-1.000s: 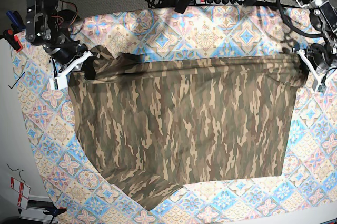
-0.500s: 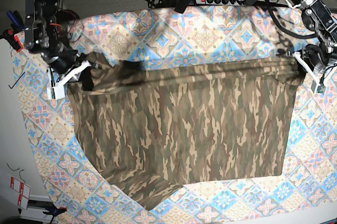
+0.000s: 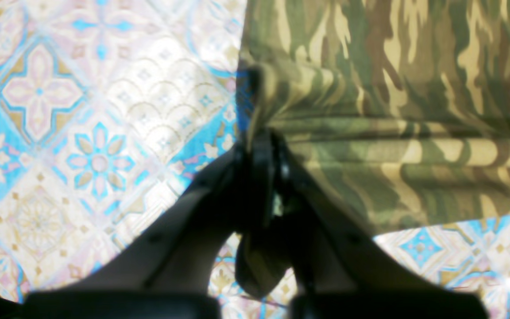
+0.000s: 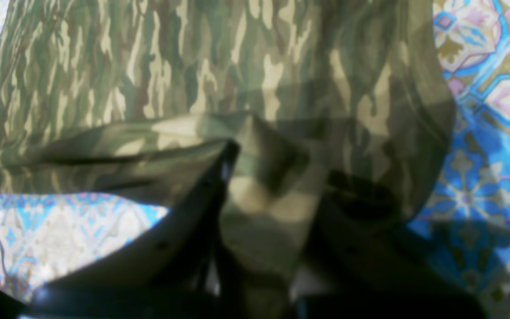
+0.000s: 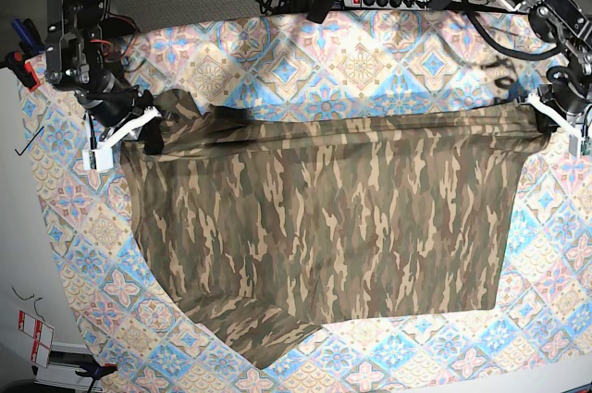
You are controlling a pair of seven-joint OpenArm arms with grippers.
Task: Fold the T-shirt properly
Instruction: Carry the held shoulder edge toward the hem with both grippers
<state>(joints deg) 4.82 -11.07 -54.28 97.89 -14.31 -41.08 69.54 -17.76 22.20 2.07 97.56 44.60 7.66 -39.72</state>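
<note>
T-shirt (image 5: 324, 217) fills most of my base view, spread over the tablecloth (image 5: 305, 60) with its upper edge drawn into a fairly straight line between my two arms, and only that view gives me the whole outline: a wide body, squared off at the lower corner on the view's right, and a flap trailing to a point at the bottom near the table's front edge. The wrist cameras show none of that shape, but they give me the grips that the base view leaves small and partly hidden. On the left wrist view the left gripper (image 3: 259, 137) is pinched tight on a bunched corner of the cloth, the dark fingers (image 3: 219, 195) meeting with fabric squeezed up between them and the rest of the shirt stretching away to the right of the frame in long horizontal folds. On the right wrist view the right gripper (image 4: 264, 177) is likewise clamped on the shirt, with a thick wad of fabric between the jaws and draped over one finger, so I cannot see the tips cleanly; the picture is blurred. In the base view the held corners sit at the shirt's upper ends, one at each side of the table, and cloth puckers beside the right gripper (image 5: 148, 129) while the left gripper (image 5: 546, 120) holds a tauter corner. The fabric is brown, tan and olive camouflage, soft and creased near both grips.
</note>
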